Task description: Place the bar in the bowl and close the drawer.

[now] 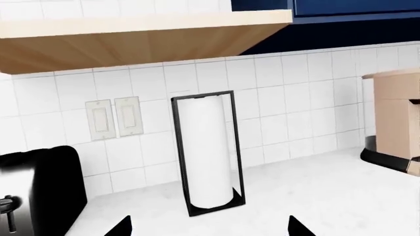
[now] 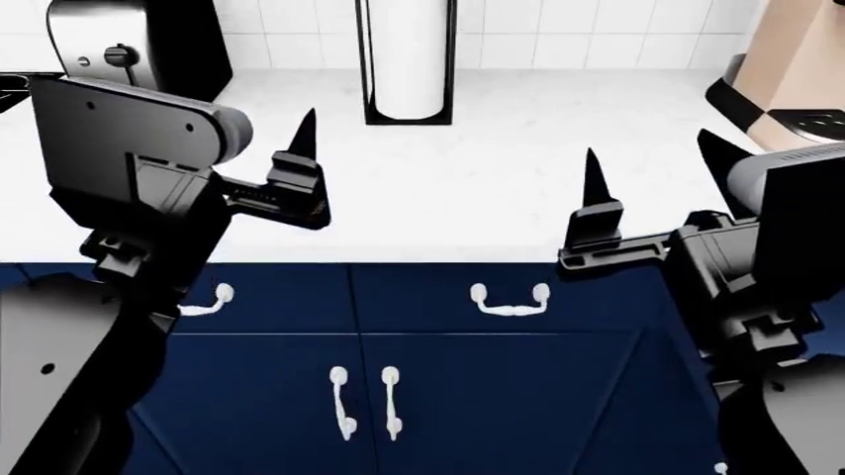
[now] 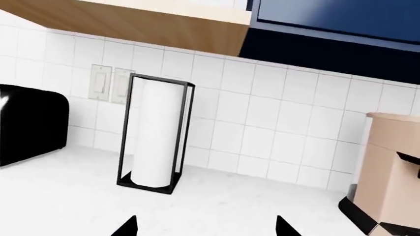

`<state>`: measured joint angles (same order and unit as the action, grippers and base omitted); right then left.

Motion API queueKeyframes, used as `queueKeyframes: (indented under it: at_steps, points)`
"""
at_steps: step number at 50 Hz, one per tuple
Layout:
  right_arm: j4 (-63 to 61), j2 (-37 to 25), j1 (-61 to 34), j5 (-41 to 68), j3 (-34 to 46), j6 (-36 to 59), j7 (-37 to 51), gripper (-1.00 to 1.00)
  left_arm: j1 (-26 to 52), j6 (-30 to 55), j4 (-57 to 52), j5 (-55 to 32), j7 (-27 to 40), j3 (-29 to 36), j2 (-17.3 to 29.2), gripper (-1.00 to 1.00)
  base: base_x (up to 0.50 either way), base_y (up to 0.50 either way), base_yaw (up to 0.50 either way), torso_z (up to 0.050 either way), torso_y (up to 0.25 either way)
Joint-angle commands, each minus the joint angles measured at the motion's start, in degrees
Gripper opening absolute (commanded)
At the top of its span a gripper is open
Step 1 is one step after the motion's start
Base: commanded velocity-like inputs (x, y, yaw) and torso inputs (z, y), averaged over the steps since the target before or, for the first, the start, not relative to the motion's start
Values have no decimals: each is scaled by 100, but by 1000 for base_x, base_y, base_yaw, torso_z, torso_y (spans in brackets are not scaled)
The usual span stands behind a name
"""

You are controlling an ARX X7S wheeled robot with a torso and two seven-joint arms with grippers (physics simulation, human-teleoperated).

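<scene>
Here I hold my left gripper (image 2: 307, 148) and right gripper (image 2: 593, 183) spread, empty, above the white marble surface (image 2: 502, 158).

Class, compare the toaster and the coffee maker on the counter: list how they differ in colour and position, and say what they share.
The toaster is glossy black; the coffee maker is beige on a black base. In the head view, the toaster sits at the counter's left, the coffee maker at its right. Both stand against the tiled wall, flanking the paper towel holder.

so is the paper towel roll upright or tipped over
Upright: the paper towel roll stands vertical inside its black wire holder on the white counter.
</scene>
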<state>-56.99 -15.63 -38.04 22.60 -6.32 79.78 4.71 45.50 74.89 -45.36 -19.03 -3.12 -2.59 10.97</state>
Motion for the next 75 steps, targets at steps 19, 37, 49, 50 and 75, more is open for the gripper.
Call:
queueKeyframes:
  at_steps: [19,37,49,50,75]
  points:
    - [-95,-201,-548,467,-333,536,165,100,458,239,75,-124,71,46,137,100,0,-351,0,50,46]
    - [-35,-221,-504,672,-443,457,293,100,481,210,94,-189,111,67,163,100,0,-500,0,50,47]
    - [11,-233,-467,805,-454,400,375,100,473,193,113,-234,138,80,171,100,0,-500,0,50,47]
    - [23,-248,-458,809,-454,384,378,100,477,191,119,-237,141,77,171,100,0,-500,0,50,45]
    - [137,-359,-364,964,-493,190,516,100,471,163,136,-315,223,132,192,100,0,-500,0,50,47]
